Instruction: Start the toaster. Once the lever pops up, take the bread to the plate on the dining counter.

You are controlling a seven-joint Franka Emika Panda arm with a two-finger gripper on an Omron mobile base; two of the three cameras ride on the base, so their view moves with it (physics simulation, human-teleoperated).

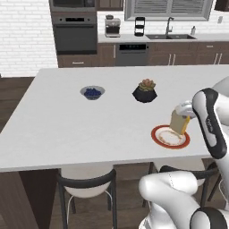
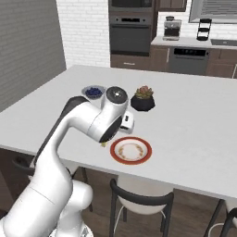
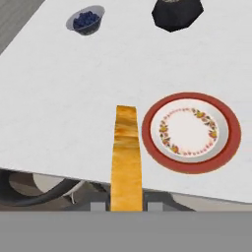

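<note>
My gripper (image 1: 182, 117) is shut on the bread (image 1: 179, 125), a tan slice with a golden crust held on edge. It hangs just above the dining counter (image 1: 67, 125) at the plate (image 1: 157, 135), which has a red-orange rim. In the hand view the bread (image 3: 126, 157) runs up between my fingertips (image 3: 99, 206). There the slice sits just left of the plate (image 3: 191, 168), whose patterned centre is bare. In the right base view my own arm hides the slice, beside the plate (image 2: 131, 160). The toaster is out of view.
A small bowl of blue berries (image 1: 92, 92) and a black pot with a plant (image 1: 145, 91) stand farther back on the counter. Stools (image 1: 87, 179) are tucked under its near edge. Ovens, a sink and a coffee machine line the far wall.
</note>
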